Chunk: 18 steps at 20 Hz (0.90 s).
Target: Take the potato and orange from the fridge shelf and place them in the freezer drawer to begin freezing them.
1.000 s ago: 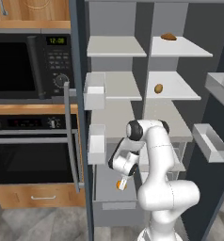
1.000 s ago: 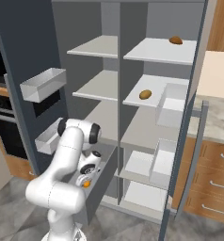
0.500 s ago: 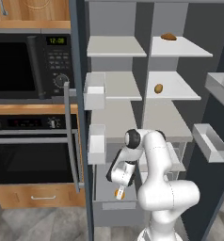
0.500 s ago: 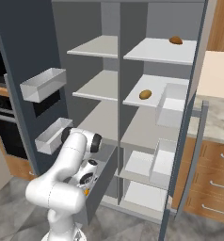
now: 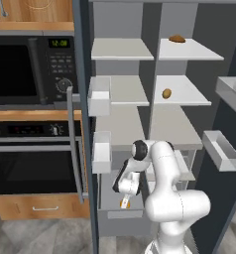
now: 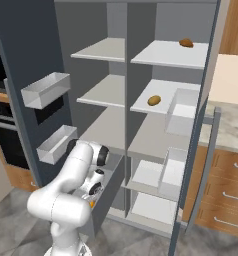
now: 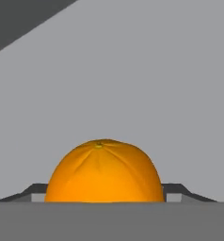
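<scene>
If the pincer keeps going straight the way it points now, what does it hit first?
The orange already sits between the pincer fingertips, so that comes first. Past it, probably the grey floor of the freezer drawer, though the depth is hard to judge.

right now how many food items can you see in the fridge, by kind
orange: 1, between the fingers over the freezer drawer
potato: 1, on the middle shelf
brown bread-like lump: 1, on the top shelf
total: 3

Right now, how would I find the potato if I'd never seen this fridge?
Find the tall open grey fridge beside the microwave. Its right middle shelf holds one tan egg-shaped lump, the potato. The lump a shelf higher is flatter and darker brown.
</scene>
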Motion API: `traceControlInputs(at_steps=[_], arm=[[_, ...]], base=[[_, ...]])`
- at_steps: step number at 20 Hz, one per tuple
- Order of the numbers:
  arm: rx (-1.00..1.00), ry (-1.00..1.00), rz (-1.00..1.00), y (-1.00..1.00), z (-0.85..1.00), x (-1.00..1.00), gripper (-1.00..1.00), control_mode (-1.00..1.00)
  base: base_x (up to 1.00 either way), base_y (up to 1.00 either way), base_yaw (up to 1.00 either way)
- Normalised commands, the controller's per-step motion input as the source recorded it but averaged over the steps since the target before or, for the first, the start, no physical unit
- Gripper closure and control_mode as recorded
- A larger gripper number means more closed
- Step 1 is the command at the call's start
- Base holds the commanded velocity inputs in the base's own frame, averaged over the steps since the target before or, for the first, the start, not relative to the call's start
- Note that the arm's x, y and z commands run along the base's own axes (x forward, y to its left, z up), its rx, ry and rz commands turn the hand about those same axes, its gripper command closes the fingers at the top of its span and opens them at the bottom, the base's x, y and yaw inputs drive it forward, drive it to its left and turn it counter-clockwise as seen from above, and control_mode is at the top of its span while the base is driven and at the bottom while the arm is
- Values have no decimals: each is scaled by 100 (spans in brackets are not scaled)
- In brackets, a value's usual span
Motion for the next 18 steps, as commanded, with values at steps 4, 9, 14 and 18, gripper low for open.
traceControlInputs(at_steps=[4, 9, 14, 18], arm=[[0, -2, 0, 6, -5, -34, -100, -100], [0, -11, 0, 0, 13, -42, -100, -100], [0, -10, 0, 0, 32, -18, -100, -100], [0, -20, 0, -4, 91, -32, -100, -100]], base=[[0, 0, 0], [0, 0, 0], [0, 0, 0], [0, 0, 0]])
